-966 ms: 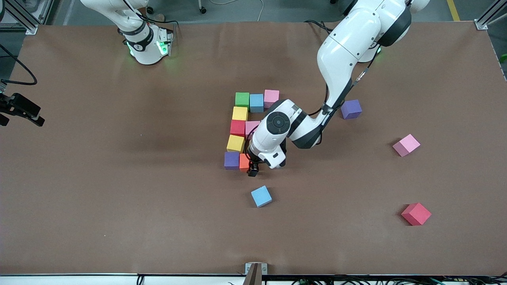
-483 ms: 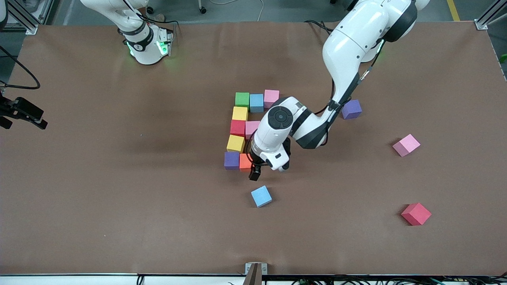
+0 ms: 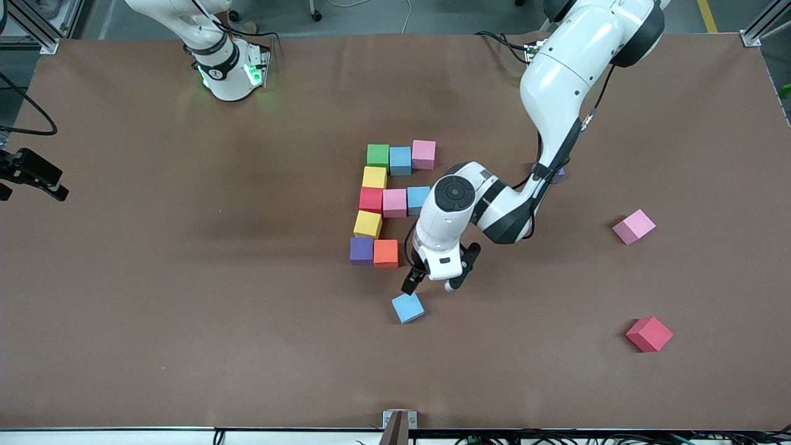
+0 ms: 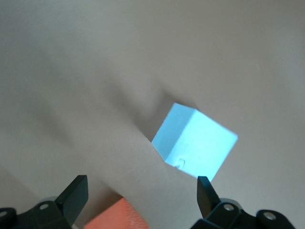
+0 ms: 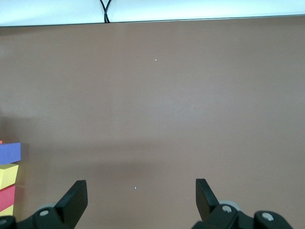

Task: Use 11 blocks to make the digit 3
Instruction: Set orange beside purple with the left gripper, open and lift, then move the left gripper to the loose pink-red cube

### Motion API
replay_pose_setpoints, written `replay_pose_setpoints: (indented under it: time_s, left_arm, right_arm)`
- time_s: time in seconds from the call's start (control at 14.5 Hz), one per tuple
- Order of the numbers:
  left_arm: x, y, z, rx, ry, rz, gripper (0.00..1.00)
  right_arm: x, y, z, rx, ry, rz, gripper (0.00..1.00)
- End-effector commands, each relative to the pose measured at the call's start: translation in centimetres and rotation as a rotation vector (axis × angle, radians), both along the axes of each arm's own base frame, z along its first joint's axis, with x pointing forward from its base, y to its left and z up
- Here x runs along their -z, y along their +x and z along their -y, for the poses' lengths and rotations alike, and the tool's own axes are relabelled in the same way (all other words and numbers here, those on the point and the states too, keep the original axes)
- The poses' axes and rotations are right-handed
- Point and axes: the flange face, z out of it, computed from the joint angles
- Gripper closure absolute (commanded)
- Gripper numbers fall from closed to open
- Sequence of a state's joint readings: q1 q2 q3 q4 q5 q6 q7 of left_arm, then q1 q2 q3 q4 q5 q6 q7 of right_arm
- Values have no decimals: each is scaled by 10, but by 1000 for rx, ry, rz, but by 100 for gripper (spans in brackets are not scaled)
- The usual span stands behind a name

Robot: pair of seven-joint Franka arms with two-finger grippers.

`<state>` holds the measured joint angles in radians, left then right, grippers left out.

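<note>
My left gripper (image 3: 435, 285), jaws wide and empty, hangs just beside the loose matte light-blue cube (image 3: 408, 308). I should square my fingers (image 4: 75, 194) to its skewed faces before descending.

1. A broad brown table (image 3: 185, 309) fills nearly everything — matte, evenly lit, with soft shadows.
2. Grey floor (image 3: 371, 15) shows along its top edge, crossed by a white cable (image 3: 405, 18).
3. Aluminium frame posts (image 3: 763, 25) stand at the corners — a yellow floor stripe (image 3: 707, 15) runs nearby.
</note>
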<state>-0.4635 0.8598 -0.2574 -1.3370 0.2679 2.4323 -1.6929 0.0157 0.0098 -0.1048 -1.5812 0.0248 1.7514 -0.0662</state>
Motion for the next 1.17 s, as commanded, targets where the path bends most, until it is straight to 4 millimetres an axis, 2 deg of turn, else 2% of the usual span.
replay_pose_setpoints:
  time_s: [0.0,0.14,0.35,0.55,0.62,0.76,0.9,1.04,1.1]
  left_arm:
    - [-1,-10,0,123,88,2,0]
    - [0,-11,-21,189,200,-78,0]
    - [-17,11,-71,223,268,-141,0]
    - [-36,36,-146,313,338,-237,0]
    - [-35,44,-175,314,347,-265,0]
    - [-27,48,-216,293,376,-314,0]
    - [-39,66,-286,228,360,-301,0]
    - [-58,74,-307,188,346,-271,0]
    - [-58,82,-327,155,341,-250,0]
  right_arm:
    - [-2,1,-5,-2,-12,-13,0]
    - [-1,0,-3,-1,-11,-25,0]
    - [2,-1,-5,-6,-12,-40,0]
    - [2,-1,-4,-4,-12,-40,0]
    - [3,-1,-4,-3,-12,-42,0]
    - [5,0,-5,-4,-12,-45,0]
    - [5,0,-3,-1,-12,-45,0]
    - [5,0,-1,5,-11,-45,0]
    - [5,0,-2,-1,-12,-44,0]
